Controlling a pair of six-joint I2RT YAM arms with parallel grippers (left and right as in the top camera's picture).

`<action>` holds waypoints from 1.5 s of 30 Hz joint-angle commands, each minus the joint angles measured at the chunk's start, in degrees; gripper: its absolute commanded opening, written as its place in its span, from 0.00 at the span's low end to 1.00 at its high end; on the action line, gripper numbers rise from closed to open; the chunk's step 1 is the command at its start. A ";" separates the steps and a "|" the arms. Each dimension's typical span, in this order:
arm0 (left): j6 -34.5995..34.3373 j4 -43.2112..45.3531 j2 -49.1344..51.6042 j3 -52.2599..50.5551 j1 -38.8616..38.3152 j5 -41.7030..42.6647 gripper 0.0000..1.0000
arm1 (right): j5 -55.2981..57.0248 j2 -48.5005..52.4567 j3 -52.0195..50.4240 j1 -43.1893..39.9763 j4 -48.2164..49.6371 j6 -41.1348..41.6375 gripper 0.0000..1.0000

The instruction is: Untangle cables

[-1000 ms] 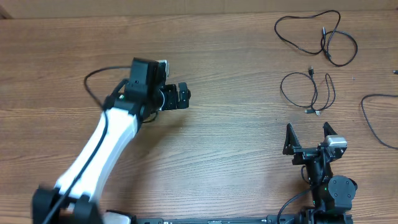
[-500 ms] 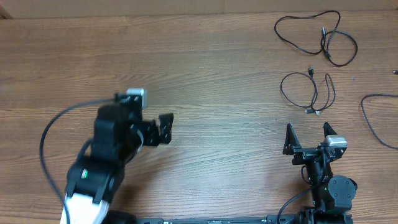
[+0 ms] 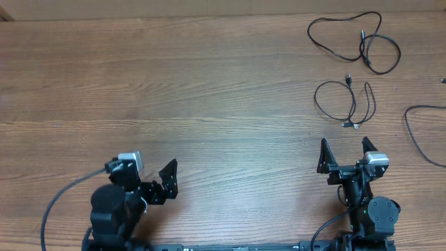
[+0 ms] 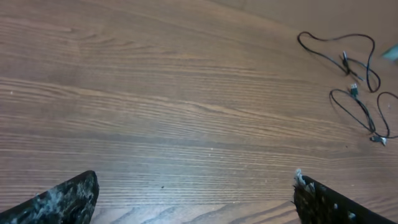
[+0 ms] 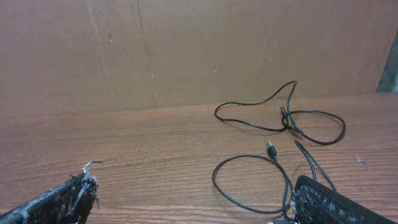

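The left end effector (image 3: 167,183) is hovering well above the wooden worktop (image 3: 209,84) with its fingers spread wide and gripping nothing. The right end effector (image 3: 344,148) is likewise standing open and empty, its two fingers pointing forward. Three cables are lying on the worktop as separate loose loops, none touching another. The looped cable (image 3: 348,124) is resting just ahead of the right end effector's fingertips, with its small plug ends showing. The far cable (image 3: 363,35) is lying further ahead, beyond the looped one. The third cable (image 3: 411,136) is lying off to the right end effector's right side and running out of view. All three are lying well apart from the left end effector, far ahead and to its right.
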 commanded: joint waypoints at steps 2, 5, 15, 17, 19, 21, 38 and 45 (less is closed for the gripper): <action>-0.83 0.61 -7.13 -4.07 1.16 3.04 0.99 | 0.76 -0.68 -0.61 0.33 0.28 0.22 1.00; -0.81 2.25 -10.99 -6.19 1.16 2.71 1.00 | 0.79 -0.68 -0.61 0.33 0.28 0.22 1.00; -0.74 15.89 -13.00 -10.97 1.14 -4.87 0.99 | 0.76 -0.68 -0.61 0.33 0.28 0.22 1.00; 0.50 20.57 -13.00 -13.00 1.14 -5.20 0.99 | 0.76 -0.68 -0.61 0.33 0.28 0.22 1.00; 2.71 25.40 -13.00 -15.54 1.14 -5.18 1.00 | 0.79 -0.68 -0.61 0.33 0.28 0.22 1.00; 3.39 30.27 -13.00 -18.45 1.11 -5.18 0.99 | 0.79 -0.68 -0.61 0.33 0.28 0.22 1.00; 19.06 31.30 -13.00 -21.49 1.07 -5.03 1.00 | 0.79 -0.68 -0.61 0.33 0.28 0.22 1.00; 18.32 31.30 -13.00 -21.49 1.07 -5.16 0.99 | 0.79 -0.68 -0.61 0.33 0.28 0.22 1.00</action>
